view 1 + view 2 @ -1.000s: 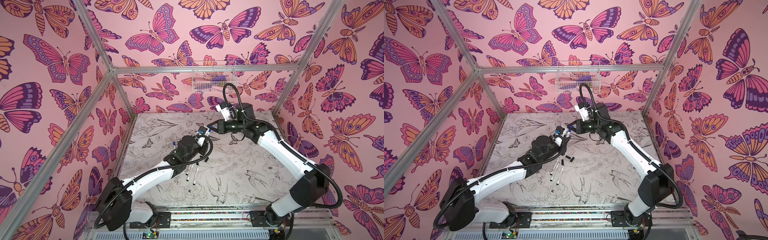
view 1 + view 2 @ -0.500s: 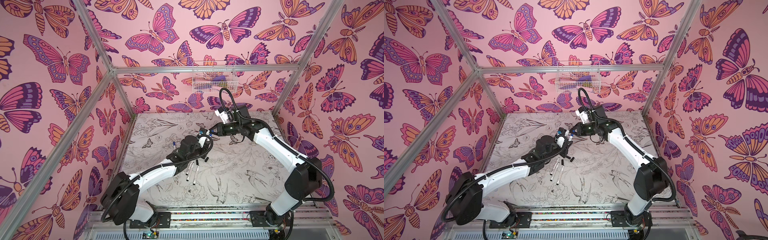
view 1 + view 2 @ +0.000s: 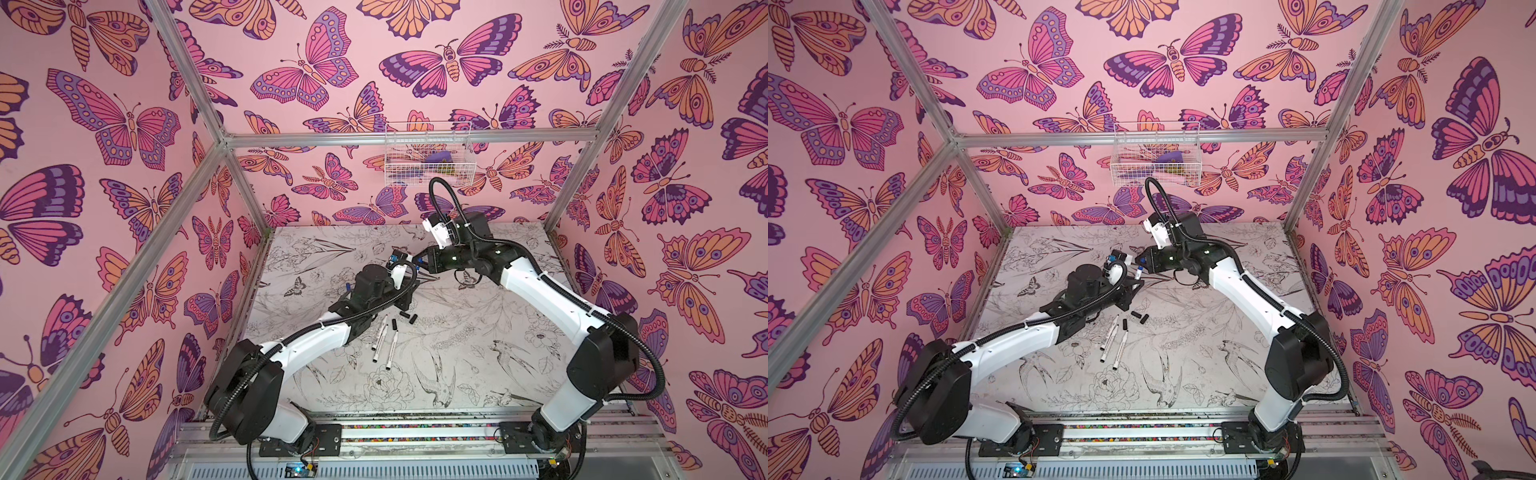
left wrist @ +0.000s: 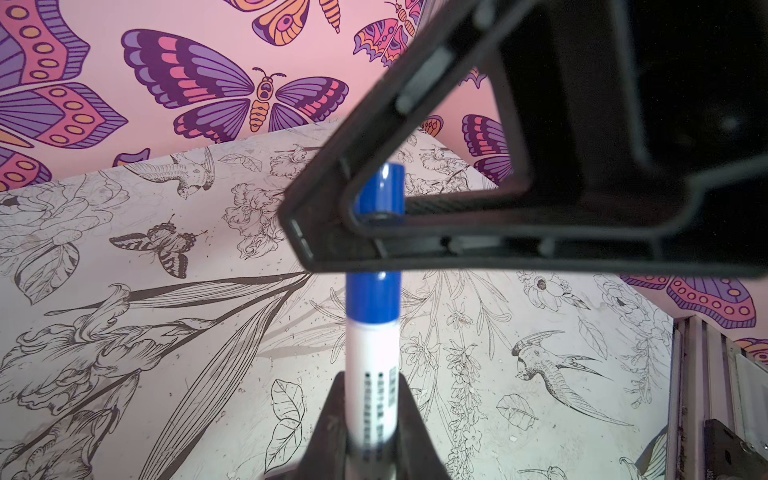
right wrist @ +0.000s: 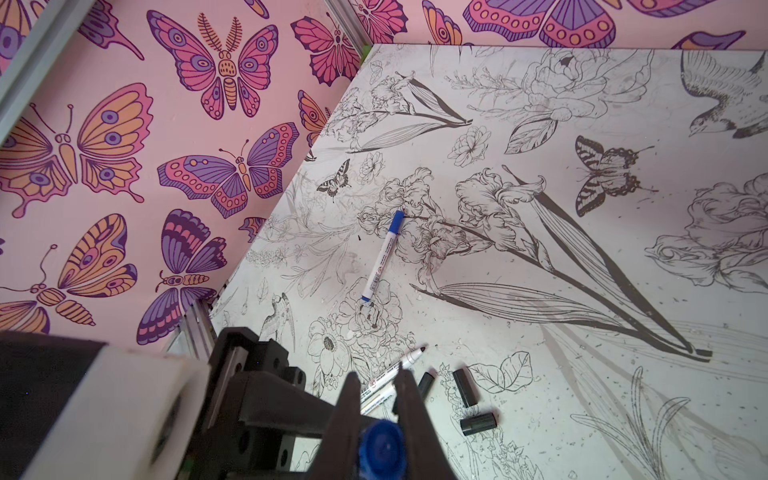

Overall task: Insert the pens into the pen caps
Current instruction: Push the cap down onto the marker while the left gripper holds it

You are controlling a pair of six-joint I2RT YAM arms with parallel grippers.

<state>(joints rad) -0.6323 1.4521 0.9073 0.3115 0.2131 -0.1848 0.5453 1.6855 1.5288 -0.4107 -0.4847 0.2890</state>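
Pens, loose stock: at least two uncapped pens (image 3: 392, 345) with black tips lie side by side on the table (image 3: 478, 353), nearest the robot base and left of centre. Just beyond them lie three black caps (image 5: 465, 386), close together, none fitted. Farther left lies one capped blue pen (image 5: 382, 255), largely hidden by the left arm in both top views. That unit is judged complete.

Beyond these, above the table, the two arms meet. The left gripper (image 4: 372, 380) is clamped on the white barrel of the held pen (image 4: 372, 349). The right gripper (image 5: 378, 386) is clamped on the blue cap (image 4: 374, 299). In the left wrist view the cap's rim meets the white barrel and no tip shows, so the cap appears to be on the pen. Whether it is pressed fully home cannot be told.

Step in hand: capping a second blue pen, judged at or near seating. The next move calls for a last push along the pen's axis if needed. One gripper should then let go and the other lay the pen down clear of the loose stock. The black pens and caps remain to be done.

Change from the earlier frames: both pincers stay closed and meet at about the same spot. The right gripper has edged left toward the left one, and both arms have reached farther in. The loose pens and caps have not moved.
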